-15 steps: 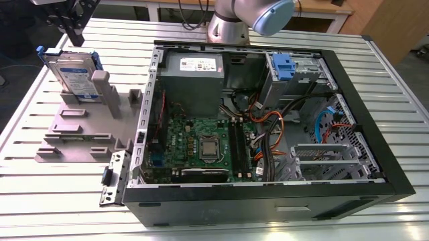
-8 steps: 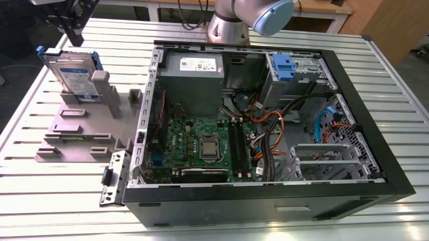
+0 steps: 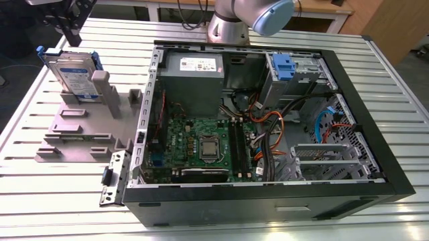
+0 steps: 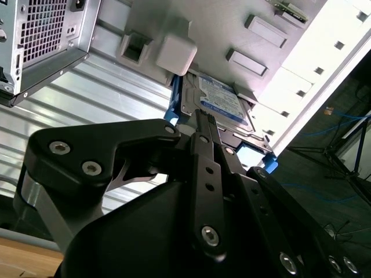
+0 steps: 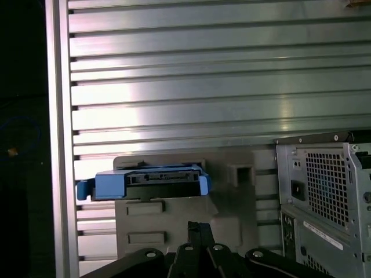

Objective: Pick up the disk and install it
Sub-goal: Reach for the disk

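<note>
The disk [image 3: 70, 75] stands upright on its edge in a grey fixture [image 3: 74, 135] at the exterior view's left, silver with a white-and-blue label and a blue carrier around it. My gripper [image 3: 69, 31] hangs just above and behind it, apart from it. In the second wrist view the black fingers [image 4: 203, 124] point at the disk [image 4: 223, 101]. In the first wrist view my gripper [image 5: 198, 227] is shut with nothing in it, and the disk [image 5: 148, 180] shows edge-on beyond it.
An open black computer case [image 3: 268, 125] lies on the slatted metal table [image 3: 60, 201], right of the fixture. Inside are a motherboard, cables, a grey power supply [image 3: 193, 65] and a drive bay with a blue carrier [image 3: 285, 68]. The arm's base [image 3: 228, 25] stands behind the case.
</note>
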Motion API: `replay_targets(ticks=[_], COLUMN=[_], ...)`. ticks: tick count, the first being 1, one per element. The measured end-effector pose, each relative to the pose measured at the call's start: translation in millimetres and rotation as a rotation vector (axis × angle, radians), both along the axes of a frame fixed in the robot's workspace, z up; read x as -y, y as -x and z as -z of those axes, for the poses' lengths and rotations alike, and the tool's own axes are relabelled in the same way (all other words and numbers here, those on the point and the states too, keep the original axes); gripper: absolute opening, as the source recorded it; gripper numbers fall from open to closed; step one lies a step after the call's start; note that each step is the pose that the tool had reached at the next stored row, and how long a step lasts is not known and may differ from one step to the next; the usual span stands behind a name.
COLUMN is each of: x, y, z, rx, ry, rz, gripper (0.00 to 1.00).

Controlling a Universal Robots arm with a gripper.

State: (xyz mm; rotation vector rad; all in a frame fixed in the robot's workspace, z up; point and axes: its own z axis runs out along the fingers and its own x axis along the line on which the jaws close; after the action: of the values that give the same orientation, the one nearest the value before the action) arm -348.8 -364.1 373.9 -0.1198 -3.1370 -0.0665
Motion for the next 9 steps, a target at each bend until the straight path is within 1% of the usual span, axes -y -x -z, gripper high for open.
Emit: replay_targets(ticks=[6,9], x=[-0.3,-2.5], y=[2.9,5.8], z=[0.3,0.5], rx=[0.0001,0.0], ry=[0.0,-0.0001], rz=[0.0,0.0], gripper=[0.11,0.11])
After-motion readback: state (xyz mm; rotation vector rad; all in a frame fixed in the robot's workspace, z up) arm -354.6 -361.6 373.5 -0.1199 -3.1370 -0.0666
